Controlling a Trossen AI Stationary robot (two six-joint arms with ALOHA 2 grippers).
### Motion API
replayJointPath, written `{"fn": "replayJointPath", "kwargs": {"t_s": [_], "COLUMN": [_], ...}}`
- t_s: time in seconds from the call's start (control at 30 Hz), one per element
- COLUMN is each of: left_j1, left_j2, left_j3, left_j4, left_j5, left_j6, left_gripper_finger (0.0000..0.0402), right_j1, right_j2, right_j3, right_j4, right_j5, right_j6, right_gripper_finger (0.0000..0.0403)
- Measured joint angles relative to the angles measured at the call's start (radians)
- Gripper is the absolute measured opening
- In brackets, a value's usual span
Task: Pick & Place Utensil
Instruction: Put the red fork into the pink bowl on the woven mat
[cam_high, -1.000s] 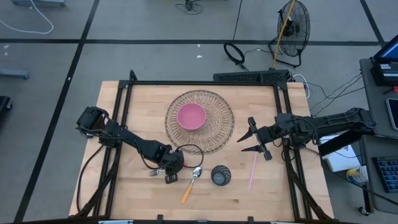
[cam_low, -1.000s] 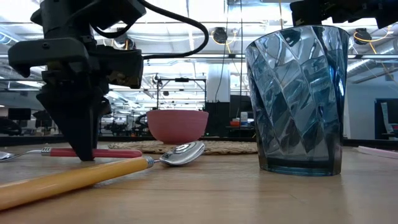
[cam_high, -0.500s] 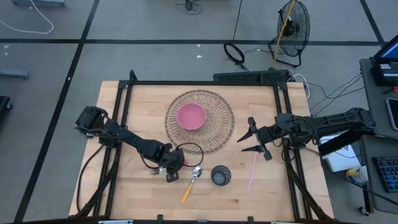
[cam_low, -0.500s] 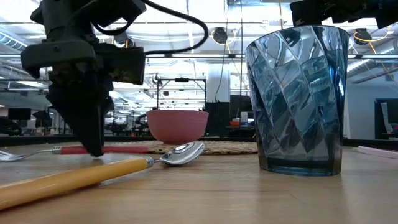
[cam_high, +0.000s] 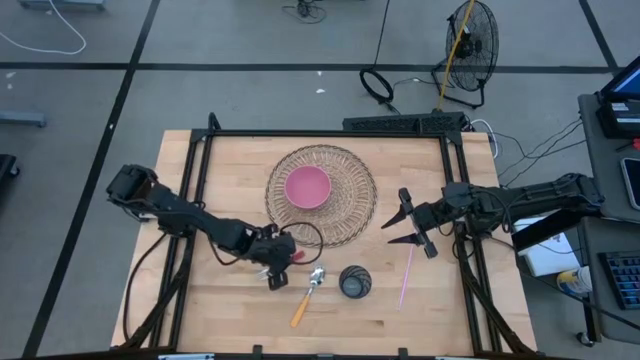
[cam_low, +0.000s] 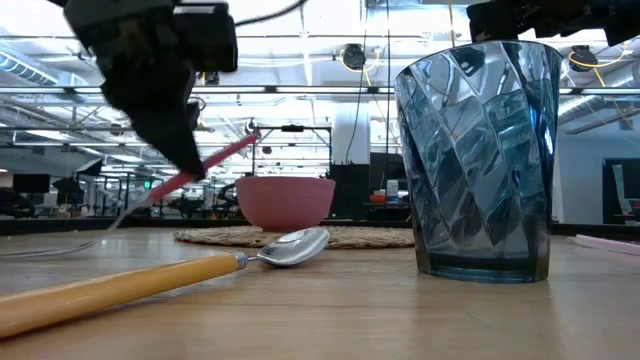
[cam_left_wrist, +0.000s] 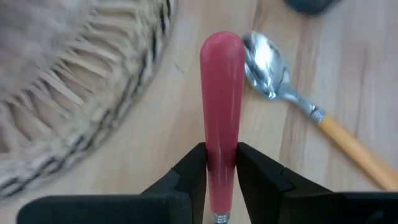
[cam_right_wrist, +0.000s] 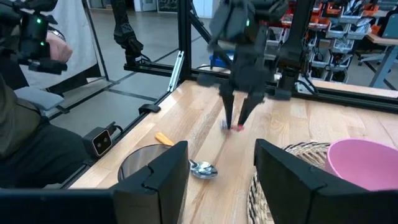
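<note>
Left claw (cam_left_wrist: 221, 167): clamped on red-handled utensil (cam_left_wrist: 222, 93), tilted clear of worktop (cam_high: 230, 190). Advice: lift steadily, avoid spoon (cam_left_wrist: 264, 56). Right claw (cam_high: 405, 228): wide, idle.

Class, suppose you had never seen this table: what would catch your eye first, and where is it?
The left tool holds a red-handled utensil lifted off the table, beside the woven mat with its pink bowl. Nearby lie a yellow-handled spoon and a blue glass; the right tool waits open at the right.

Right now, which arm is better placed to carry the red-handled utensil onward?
The left. Its pincer is shut on the red-handled utensil and holds it off the table. The right pincer waits open, away from it.
</note>
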Motion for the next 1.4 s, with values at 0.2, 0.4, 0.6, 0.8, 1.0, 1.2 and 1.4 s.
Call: {"fn": "replayJointPath", "kwargs": {"t_s": [0.2,0.4,0.6,0.8,1.0,1.2,1.4], "left_j1": [-0.015,-0.024,-0.023,-0.023,-0.023,-0.023,-0.026], "left_j2": [-0.042,-0.053,-0.052,-0.069,-0.117,-0.190,-0.237], "left_j3": [0.001,0.000,0.000,0.000,-0.002,0.000,0.000], "left_j4": [0.010,0.011,0.007,0.003,0.024,0.057,0.053], "left_j5": [-0.061,-0.086,-0.101,-0.123,-0.163,-0.206,-0.210], "left_j6": [0.000,0.000,0.004,0.021,0.045,0.081,0.101], "left_gripper_finger": [0.0090,0.0090,0.0090,0.0090,0.0090,0.0090,0.0090], "right_j1": [0.000,0.000,0.000,0.000,0.000,0.000,0.000], "right_j2": [0.000,0.000,0.000,0.000,0.000,0.001,0.000], "right_j3": [0.000,0.000,0.000,0.000,0.000,0.000,0.000], "right_j4": [-0.009,-0.010,-0.009,-0.009,-0.008,-0.008,-0.008], "right_j5": [0.000,0.000,0.000,0.000,0.000,0.000,0.000], "right_j6": [0.008,0.008,0.008,0.008,0.008,0.009,0.017], "right_gripper_finger": [0.0176,0.0176,0.0176,0.0176,0.0176,0.0176,0.0176]}}
